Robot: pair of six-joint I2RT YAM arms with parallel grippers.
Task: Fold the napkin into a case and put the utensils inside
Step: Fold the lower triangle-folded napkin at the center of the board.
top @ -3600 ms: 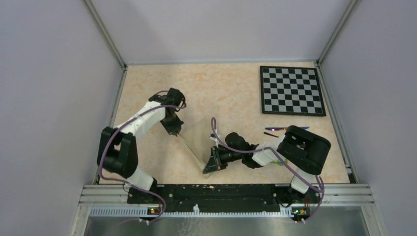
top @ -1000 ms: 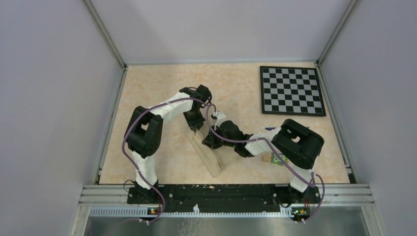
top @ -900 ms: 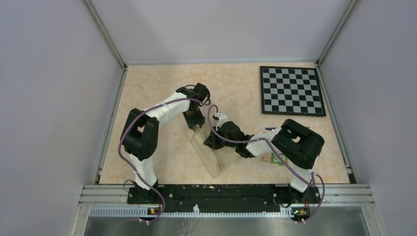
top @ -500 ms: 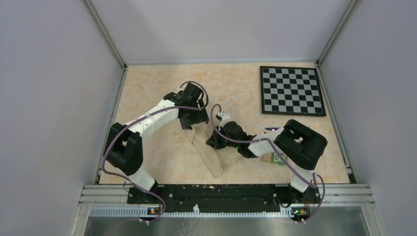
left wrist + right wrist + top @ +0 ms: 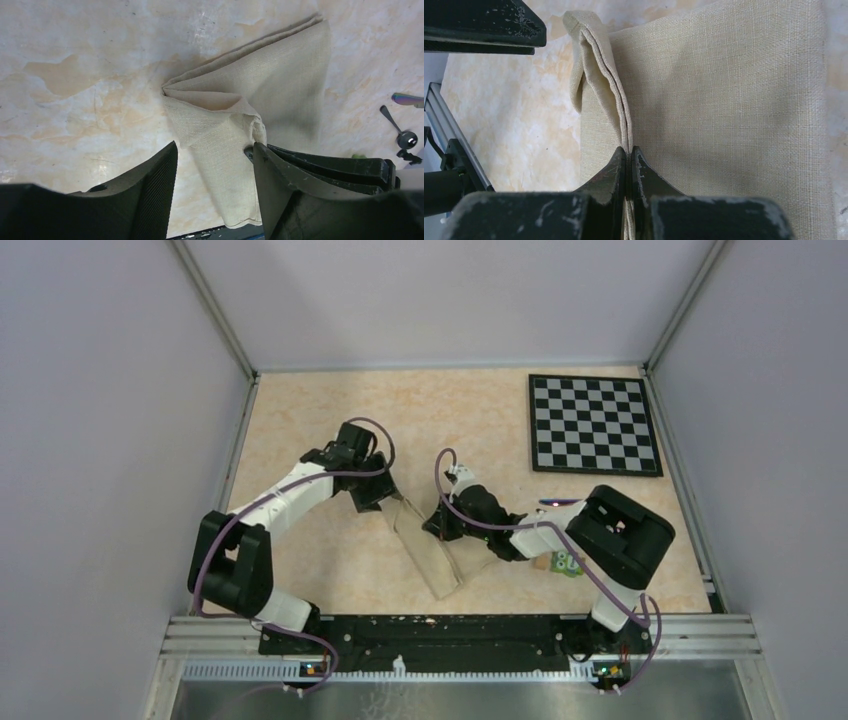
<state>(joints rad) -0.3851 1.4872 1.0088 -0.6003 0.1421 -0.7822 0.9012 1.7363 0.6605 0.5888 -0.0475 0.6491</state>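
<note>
The beige-cream napkin lies on the table as a folded, layered wedge, also seen in the left wrist view and the right wrist view. My right gripper is shut on a raised doubled fold of the cloth. My left gripper hovers just left of the napkin's far corner; its jaws stand open above the cloth with nothing between them. Of the utensils, one thin purple-blue piece shows beside the right arm, its end at the picture's edge.
A black-and-white chessboard lies at the back right. A small green block sits by the right arm's elbow. A small black spoon rests right of the napkin. The black rail borders the near edge.
My left gripper has let go of the napkin's far corner, opened, and drawn back to the left. The right gripper has stayed shut on the fold.
</note>
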